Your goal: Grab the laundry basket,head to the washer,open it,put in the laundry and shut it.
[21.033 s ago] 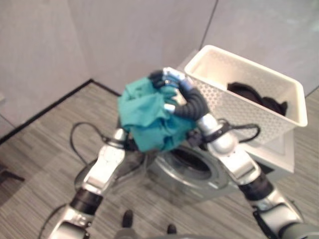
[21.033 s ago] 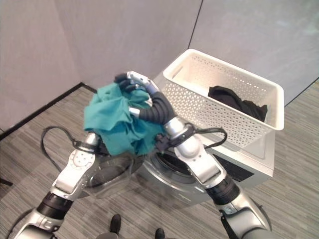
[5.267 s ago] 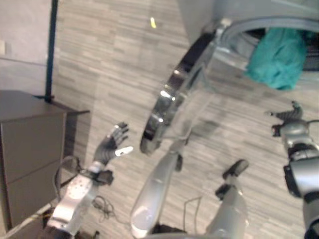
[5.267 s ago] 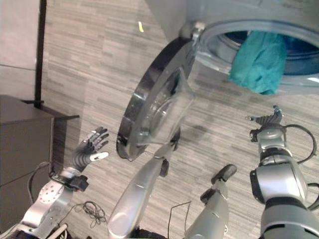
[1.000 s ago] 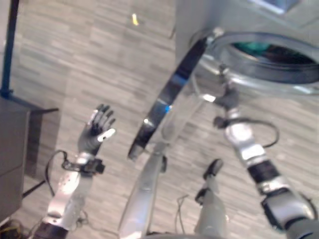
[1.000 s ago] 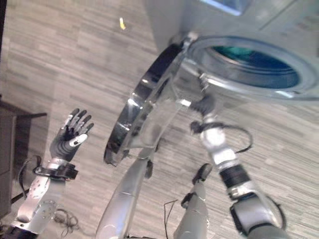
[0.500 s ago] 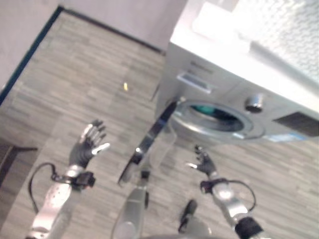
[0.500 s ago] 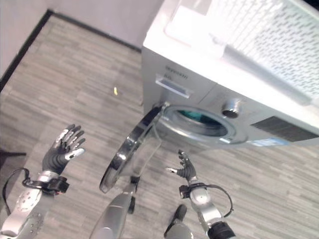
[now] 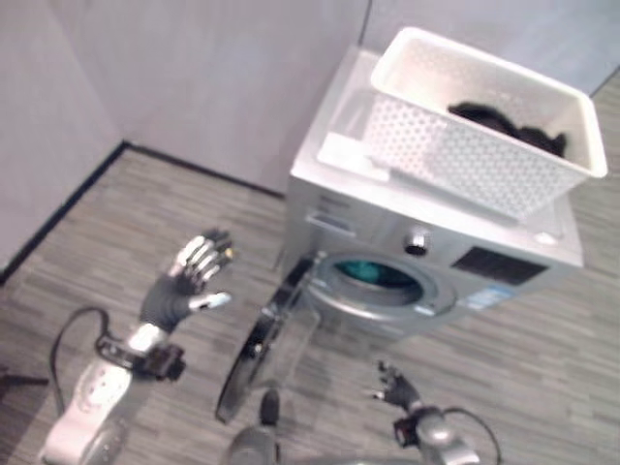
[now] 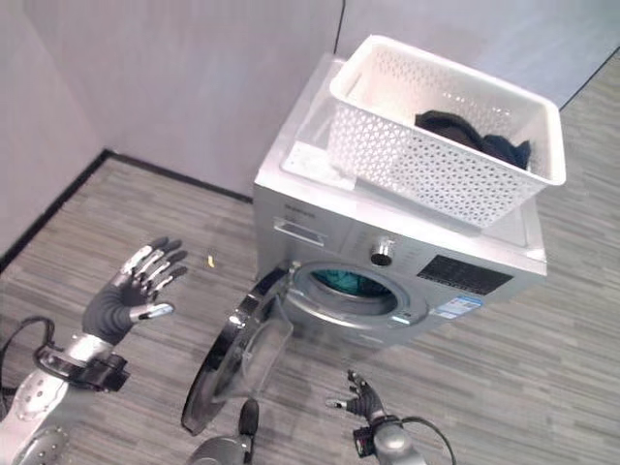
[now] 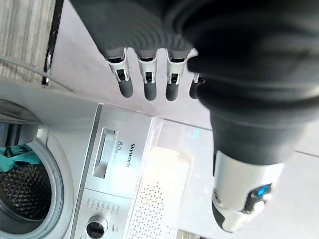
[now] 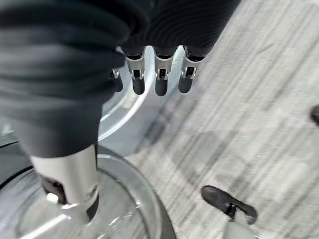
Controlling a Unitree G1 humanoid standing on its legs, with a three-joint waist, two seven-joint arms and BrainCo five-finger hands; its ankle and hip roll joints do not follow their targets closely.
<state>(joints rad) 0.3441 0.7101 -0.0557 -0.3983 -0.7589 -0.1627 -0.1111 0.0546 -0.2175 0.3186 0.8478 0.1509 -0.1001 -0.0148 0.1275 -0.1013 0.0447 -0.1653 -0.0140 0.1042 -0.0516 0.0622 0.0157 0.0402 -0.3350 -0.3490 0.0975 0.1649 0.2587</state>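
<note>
The white laundry basket (image 10: 441, 145) sits on top of the washer (image 10: 397, 257), in the upper right of the head views, with a dark garment (image 10: 470, 136) lying at its far right end. Below it the washer's round door (image 10: 232, 363) hangs open, swung out toward the lower left of the frame, its glass bowl facing the drum. Inside the drum opening a teal cloth (image 10: 339, 283) shows at the upper edge; in the left wrist view it (image 11: 17, 155) lies just inside the drum rim. A control knob (image 10: 382, 257) sits on the front panel above the opening.

The left hand (image 10: 131, 295) is raised at the left of the frame, well apart from the door, with its fingers (image 11: 149, 84) straight and spread, holding nothing. The right hand (image 10: 360, 397) is low at the bottom centre, below the drum opening and just right of the door's lower edge; its fingers (image 12: 159, 79) are also straight and fanned out, touching nothing.

A small yellow scrap (image 10: 210, 260) lies on the grey striped floor (image 10: 542, 387) left of the washer, near the wall (image 10: 174, 87).
</note>
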